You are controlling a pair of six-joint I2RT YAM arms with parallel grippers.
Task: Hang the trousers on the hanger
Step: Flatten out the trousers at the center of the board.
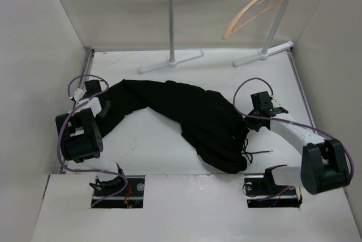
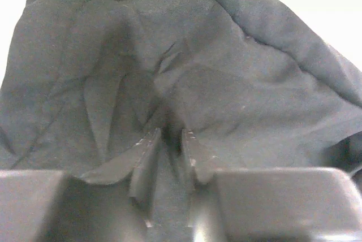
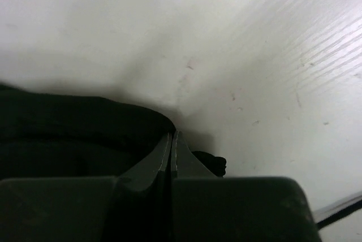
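Observation:
The black trousers (image 1: 192,117) lie crumpled across the table from the left to the near right. The light tan hanger (image 1: 254,7) hangs by its hook on the white rail at the back right, tilted. My left gripper (image 1: 107,106) is at the trousers' left end. In the left wrist view it (image 2: 169,140) is closing on a fold of the cloth (image 2: 226,83). My right gripper (image 1: 248,124) is at the trousers' right edge. In the right wrist view it (image 3: 171,135) is shut, fingers pressed together, on the edge of the cloth (image 3: 68,134).
The white rail stand (image 1: 172,21) with two feet stands at the back of the table. White walls close in the left, right and back sides. A thin black cord (image 1: 257,152) trails from the trousers near my right arm.

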